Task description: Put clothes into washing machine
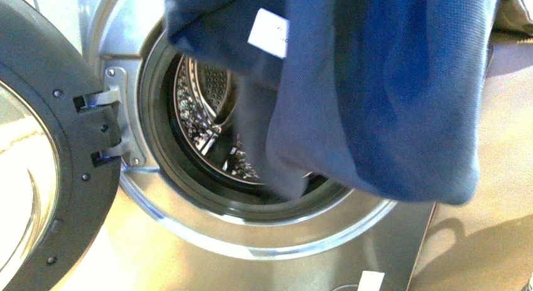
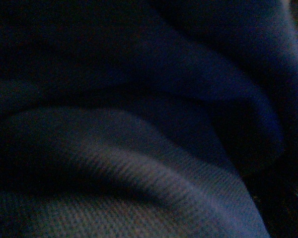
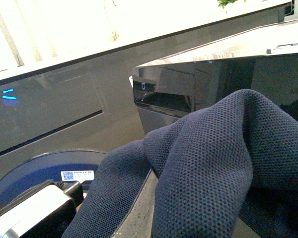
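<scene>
The clothes (image 1: 390, 96), a dark navy garment with a white tag (image 1: 270, 32), hang in front of the upper right part of the washing machine's round opening. One fold dips to the gasket's lower rim. The washing machine (image 1: 251, 234) is silver-grey, and its perforated steel drum (image 1: 207, 109) shows behind the fabric. The clothes fill the left wrist view (image 2: 154, 163), hiding that gripper's jaws. In the right wrist view the clothes (image 3: 203, 168) drape over the jaws and hide them. Neither gripper shows in the front view. Both are shut on the clothes.
The machine's door (image 1: 44, 171) stands wide open at the left on its hinge (image 1: 110, 124). Pale floor (image 1: 490, 241) lies to the right of the machine. The right wrist view shows a grey appliance front (image 3: 164, 94) and a round dark blue thing with a white label (image 3: 77, 175).
</scene>
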### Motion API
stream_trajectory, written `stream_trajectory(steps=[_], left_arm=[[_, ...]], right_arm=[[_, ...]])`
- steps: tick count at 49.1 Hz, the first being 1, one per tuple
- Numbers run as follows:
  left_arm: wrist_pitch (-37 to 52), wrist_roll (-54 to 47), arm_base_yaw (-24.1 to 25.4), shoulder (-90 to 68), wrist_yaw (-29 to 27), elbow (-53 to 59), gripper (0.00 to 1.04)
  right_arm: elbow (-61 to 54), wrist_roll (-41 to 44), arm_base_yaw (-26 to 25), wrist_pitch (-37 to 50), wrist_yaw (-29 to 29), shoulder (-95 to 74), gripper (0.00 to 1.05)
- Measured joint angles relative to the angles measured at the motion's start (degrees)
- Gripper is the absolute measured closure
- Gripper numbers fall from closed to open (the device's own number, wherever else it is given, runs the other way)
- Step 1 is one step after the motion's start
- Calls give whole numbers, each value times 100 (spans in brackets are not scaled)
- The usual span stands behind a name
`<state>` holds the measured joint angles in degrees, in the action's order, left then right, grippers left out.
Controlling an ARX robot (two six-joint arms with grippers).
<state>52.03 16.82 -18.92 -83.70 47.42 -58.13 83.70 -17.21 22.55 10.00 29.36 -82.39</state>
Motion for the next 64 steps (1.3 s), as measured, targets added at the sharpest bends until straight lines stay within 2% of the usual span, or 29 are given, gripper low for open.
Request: stream_trajectory(steps=[13,21,35,41,49,55,64], left_arm=[[562,195,-382,-433,-203,-140,6],[649,120,-544,-796,-608,-365,6],[612,-33,-678,-1497,-1832,-1154,6],[940,-24,-706,-1722,-2601,-1368,6],[1178,-72,-748,-1777,-3228,-1368,6],[1268,-50,-737,-1786,-3657,-1340,23],[1338,-4,-649,-1751,-3648,-1152,50]], right_arm=[[0,2,-13,0,-17,0,96],[0,7,-20,0,-39,0,96],[0,17,-44,0,-120,0,96],[0,33,-50,2,-129,0,96],[0,42,-46,11,-122,0,96],[0,42,-46,13,-105,0,96],[0,42,-35,13,-101,-2,96]])
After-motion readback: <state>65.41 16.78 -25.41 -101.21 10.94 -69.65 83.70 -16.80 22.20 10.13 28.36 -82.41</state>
